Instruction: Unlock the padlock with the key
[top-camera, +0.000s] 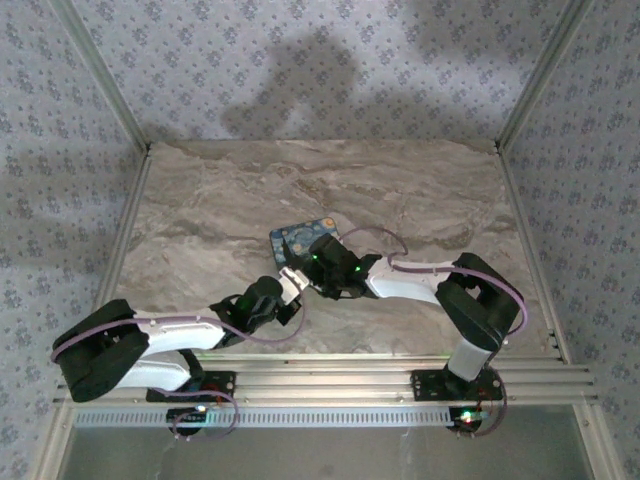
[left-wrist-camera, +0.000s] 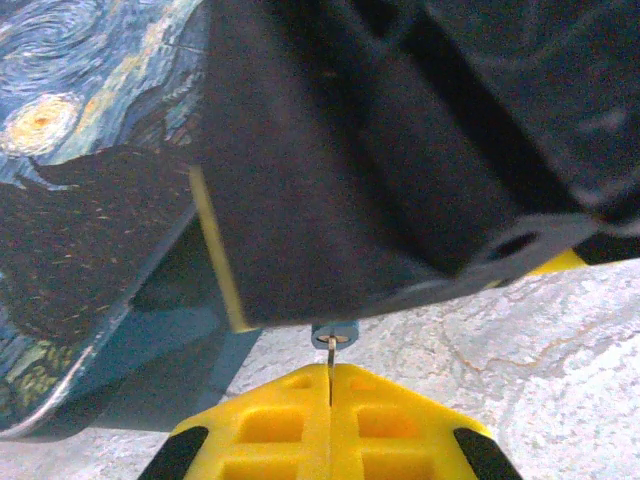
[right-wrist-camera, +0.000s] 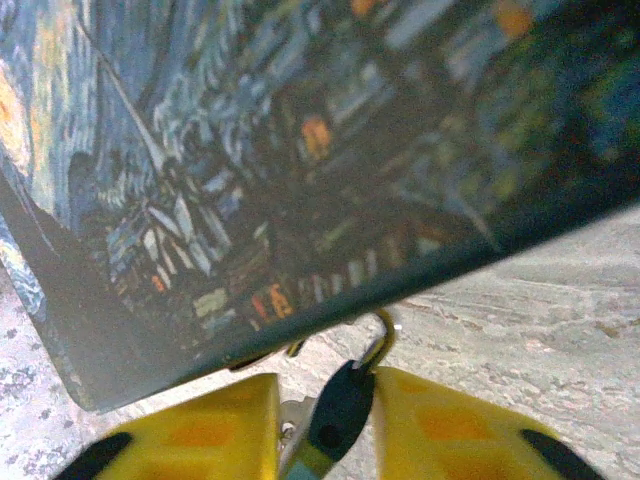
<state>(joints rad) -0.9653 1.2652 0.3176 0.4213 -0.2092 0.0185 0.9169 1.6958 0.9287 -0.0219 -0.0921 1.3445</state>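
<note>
A dark-blue block with a swirl print lies mid-table. The padlock, a small dark-blue barrel (right-wrist-camera: 340, 412) with a brass hook (right-wrist-camera: 383, 335), reaches under its lower edge. My right gripper (right-wrist-camera: 325, 385) (top-camera: 318, 262) has its jaws closed in on the barrel: the right finger rests against it, and a bit of metal fills the sliver by the left finger. My left gripper (left-wrist-camera: 330, 368) (top-camera: 292, 283) is shut on the key (left-wrist-camera: 330, 352), a thin blade seen edge-on. The blade's tip sits in the slot of the barrel's round blue-grey end (left-wrist-camera: 334, 331).
The right gripper's black body (left-wrist-camera: 380, 150) hangs just above and ahead of the left fingers. Marble tabletop (top-camera: 200, 200) lies open all round the block. Aluminium posts and patterned walls (top-camera: 320, 70) close in the sides and back.
</note>
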